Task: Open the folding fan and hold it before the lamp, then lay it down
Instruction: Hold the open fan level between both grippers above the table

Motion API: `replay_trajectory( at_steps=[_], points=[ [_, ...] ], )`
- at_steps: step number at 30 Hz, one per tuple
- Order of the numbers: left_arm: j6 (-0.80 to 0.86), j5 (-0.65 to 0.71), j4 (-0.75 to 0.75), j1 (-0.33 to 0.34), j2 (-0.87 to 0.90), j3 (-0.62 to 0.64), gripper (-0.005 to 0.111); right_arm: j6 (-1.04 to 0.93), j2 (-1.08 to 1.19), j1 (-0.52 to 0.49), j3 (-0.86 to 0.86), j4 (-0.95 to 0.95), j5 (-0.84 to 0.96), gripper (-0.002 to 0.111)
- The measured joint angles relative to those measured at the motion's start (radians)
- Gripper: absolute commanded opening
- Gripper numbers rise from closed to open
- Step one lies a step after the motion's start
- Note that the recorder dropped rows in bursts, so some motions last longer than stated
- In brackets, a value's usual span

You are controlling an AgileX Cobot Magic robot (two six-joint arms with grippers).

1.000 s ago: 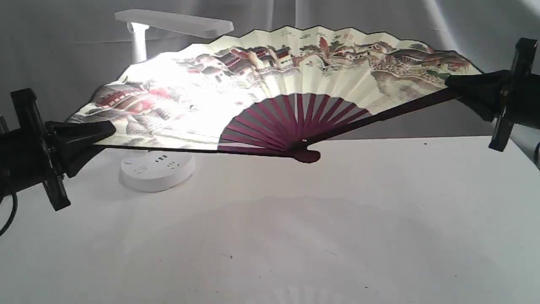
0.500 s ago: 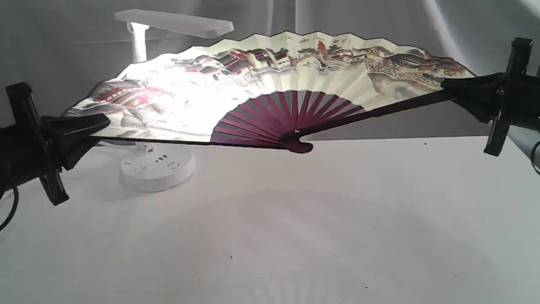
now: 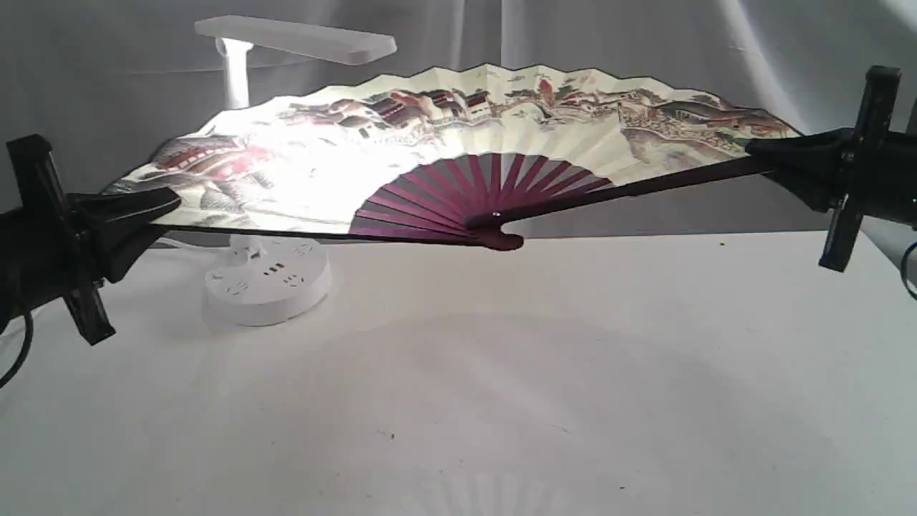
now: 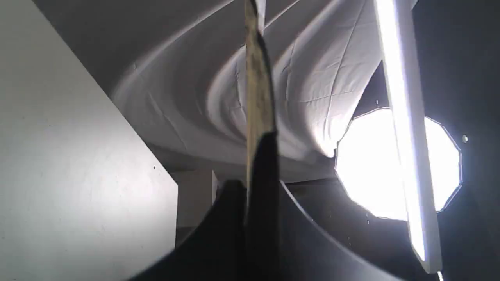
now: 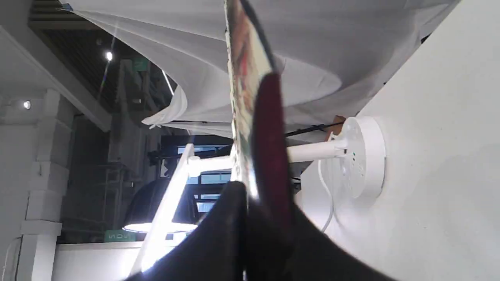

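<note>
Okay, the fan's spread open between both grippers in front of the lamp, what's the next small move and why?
Probably ease the fan level down to the table. It is fully open, lit by the lamp, pinched at each end by the left gripper and right gripper, and hangs clear of it.
</note>
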Motion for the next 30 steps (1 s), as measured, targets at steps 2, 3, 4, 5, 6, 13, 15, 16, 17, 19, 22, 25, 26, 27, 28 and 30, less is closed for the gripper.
replay_trajectory(
  at_steps=[2, 3, 4, 5, 6, 13, 15, 16, 17, 19, 22, 25, 26, 27, 28, 30],
  points=[
    [0.000, 0.009, -0.004, -0.002, 0.000, 0.000, 0.000, 0.000, 0.000, 0.000, 0.000, -0.002, 0.000, 0.000],
    [0.000, 0.011, -0.010, -0.002, 0.000, 0.000, 0.000, 0.000, 0.000, 0.000, 0.000, -0.003, 0.000, 0.000],
    [0.000, 0.011, -0.014, -0.003, 0.000, 0.000, 0.000, 0.000, 0.000, 0.002, 0.000, -0.003, 0.000, 0.000],
    [0.000, 0.013, -0.021, -0.003, 0.000, 0.000, 0.000, 0.000, 0.000, 0.002, 0.000, -0.003, 0.000, 0.000],
    [0.000, 0.013, -0.024, -0.003, 0.000, 0.000, 0.000, 0.000, 0.000, 0.004, 0.000, -0.003, 0.000, 0.000],
    [0.000, 0.058, -0.043, -0.008, 0.000, 0.000, 0.000, 0.004, 0.000, 0.010, 0.000, -0.007, -0.014, 0.000],
    [0.000, 0.069, -0.043, -0.008, 0.000, 0.000, 0.000, 0.005, 0.000, 0.010, 0.000, -0.011, -0.018, 0.000],
    [0.000, 0.073, -0.043, -0.008, 0.000, 0.000, 0.000, 0.008, 0.000, 0.010, 0.000, -0.013, -0.020, 0.000],
    [0.000, 0.073, -0.043, -0.008, -0.002, 0.000, 0.000, 0.012, 0.000, 0.010, 0.000, -0.013, -0.022, 0.000],
    [0.000, 0.074, -0.048, -0.008, -0.002, 0.000, 0.000, 0.014, 0.000, 0.010, 0.000, -0.013, -0.024, 0.000],
    [0.000, 0.080, -0.052, -0.008, -0.004, 0.000, 0.000, 0.027, 0.000, 0.010, 0.000, -0.015, -0.026, 0.000],
    [0.000, 0.091, -0.054, -0.008, -0.004, 0.000, 0.000, 0.041, 0.000, 0.010, 0.000, -0.019, -0.026, 0.000],
    [0.000, 0.096, -0.054, -0.008, -0.004, 0.000, 0.000, 0.046, 0.000, 0.010, 0.000, -0.021, -0.026, 0.000],
    [0.000, 0.099, -0.054, -0.008, -0.004, 0.000, 0.000, 0.046, 0.000, 0.010, 0.000, -0.023, -0.026, 0.000],
    [0.000, 0.104, -0.054, -0.008, -0.004, 0.000, 0.000, 0.048, 0.000, 0.010, 0.000, -0.023, -0.026, 0.000],
    [0.000, 0.110, -0.052, -0.008, -0.004, 0.000, 0.000, 0.048, 0.000, 0.010, 0.000, -0.027, -0.026, 0.000]
  ],
)
